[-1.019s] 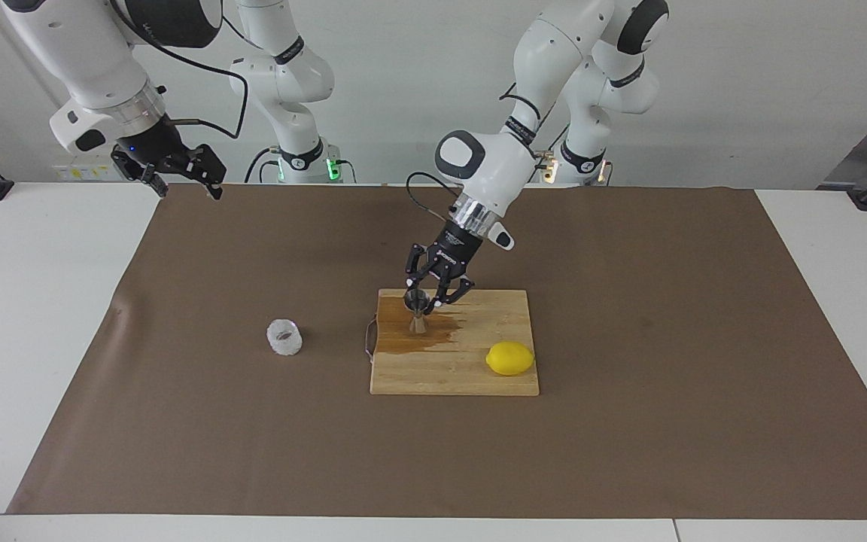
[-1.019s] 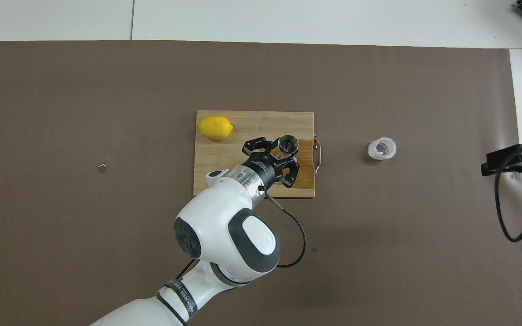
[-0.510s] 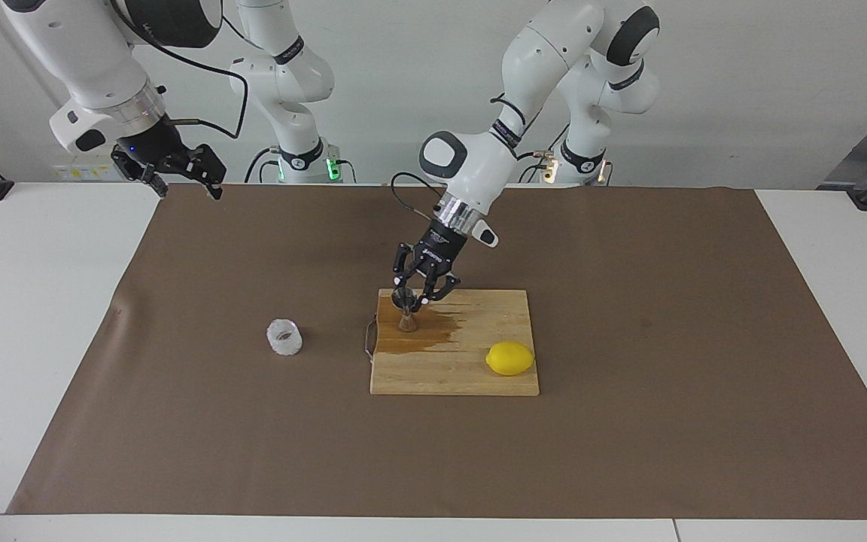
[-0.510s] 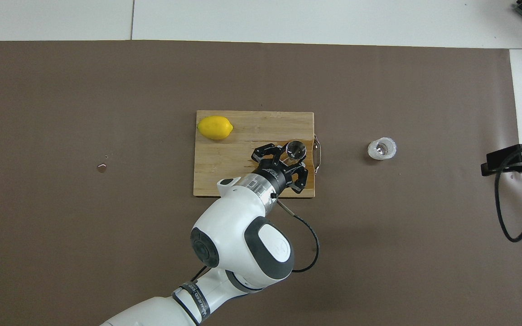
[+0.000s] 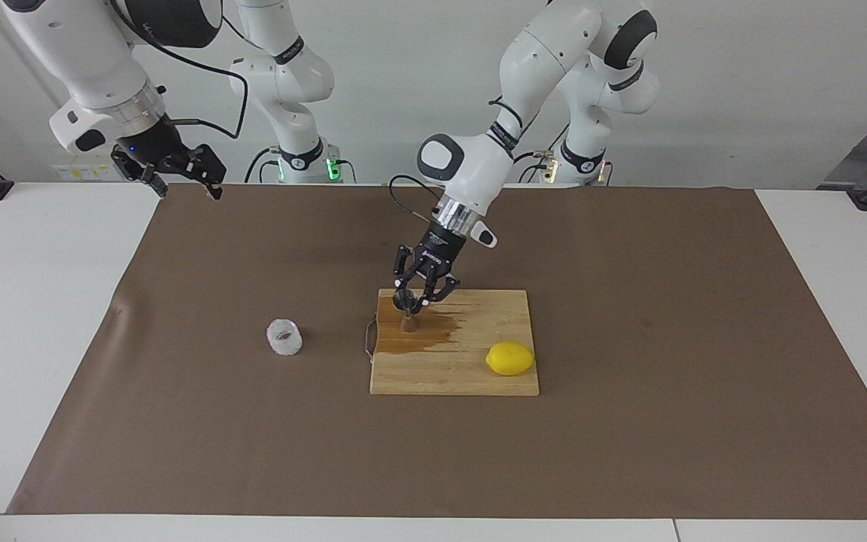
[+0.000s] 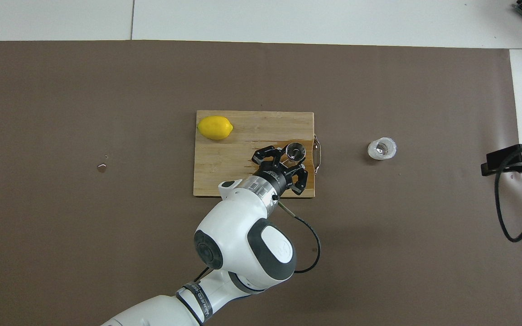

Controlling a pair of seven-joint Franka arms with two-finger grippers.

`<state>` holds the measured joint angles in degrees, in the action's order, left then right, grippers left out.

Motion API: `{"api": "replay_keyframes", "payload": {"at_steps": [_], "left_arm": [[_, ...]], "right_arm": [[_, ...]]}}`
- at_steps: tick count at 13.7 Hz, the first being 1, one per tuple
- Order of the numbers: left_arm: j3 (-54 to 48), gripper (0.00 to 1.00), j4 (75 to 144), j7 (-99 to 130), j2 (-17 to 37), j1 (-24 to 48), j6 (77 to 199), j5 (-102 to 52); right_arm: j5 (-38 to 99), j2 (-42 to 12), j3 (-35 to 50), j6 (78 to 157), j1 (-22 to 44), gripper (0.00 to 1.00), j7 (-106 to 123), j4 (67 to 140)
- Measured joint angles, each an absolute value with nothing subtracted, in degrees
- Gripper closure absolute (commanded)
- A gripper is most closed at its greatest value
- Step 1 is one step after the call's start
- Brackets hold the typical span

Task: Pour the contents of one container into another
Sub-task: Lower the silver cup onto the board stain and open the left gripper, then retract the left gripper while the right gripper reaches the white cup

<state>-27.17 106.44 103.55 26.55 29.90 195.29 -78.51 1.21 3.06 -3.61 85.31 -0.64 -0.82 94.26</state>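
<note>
a: where do the task's things stand?

b: the steel jigger (image 5: 408, 311) stands upright on the cutting board (image 5: 479, 376), on its wet stain, at the end toward the right arm. the glass cup (image 5: 284, 337) sits on the tabletop (image 5: 629, 452), well apart.

a: and the jaws?

b: the left gripper (image 5: 415, 299) has its jaws narrow around the jigger's upper cone; contact is unclear. open evenly and back away, to avoid tipping. the right gripper (image 5: 177, 172) waits aloft, jaws indistinct.
</note>
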Motion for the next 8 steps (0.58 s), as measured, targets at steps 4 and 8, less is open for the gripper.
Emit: {"api": "replay_keyframes", "payload": {"at_steps": [4,8], "left_arm": [[-27.2,0.00,106.4,103.5,26.5,29.9,195.4,-78.5],[-27.2,0.00,105.9,103.5,26.5,29.9,195.8,-78.4]], "right_arm": [[1.2,3.1,-3.6,85.3,-0.6,0.00,-0.8,94.3],[1.2,3.1,-3.6,85.3,-0.6,0.00,-0.8,94.3]]}}
